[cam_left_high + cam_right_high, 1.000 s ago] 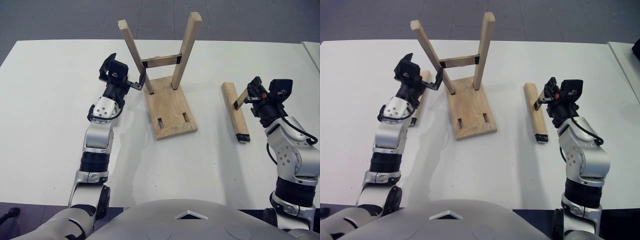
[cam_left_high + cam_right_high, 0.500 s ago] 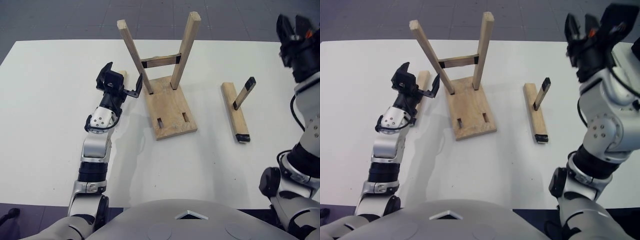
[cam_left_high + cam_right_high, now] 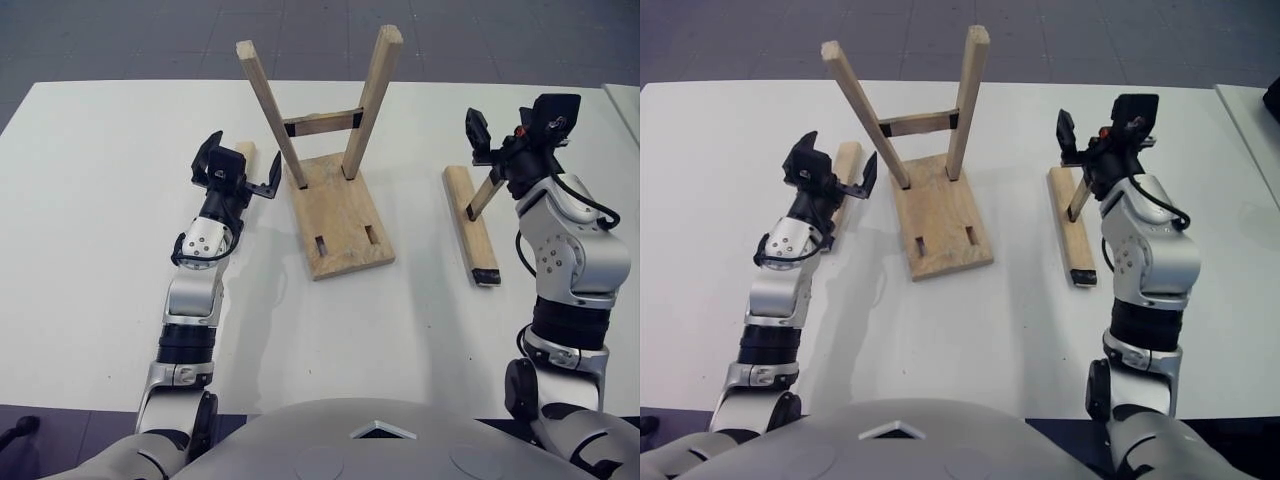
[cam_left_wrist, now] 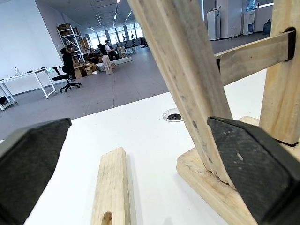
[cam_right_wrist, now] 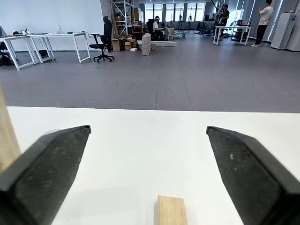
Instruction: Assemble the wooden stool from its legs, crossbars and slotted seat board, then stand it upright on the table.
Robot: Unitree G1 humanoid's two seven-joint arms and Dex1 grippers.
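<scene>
The right gripper (image 3: 510,128) has dropped from high up to just above the loose leg (image 3: 470,225) and its upright crossbar (image 3: 484,197), jaws open (nothing held). The left gripper (image 3: 240,162), jaws also open, sits left of the half-built seat board (image 3: 335,225) mid-table (image 3: 100,200); a regrasp looks likely.

You see raw matt wood on seat board (image 3: 338,222) and legs (image 3: 370,100), a smooth white table (image 3: 100,250), grainy black pads (image 4: 248,164)

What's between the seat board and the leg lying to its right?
Just bare table between the seat board and that leg, seen in the left eye view. The right gripper hangs open above the crossbar sticking up from the leg.
</scene>
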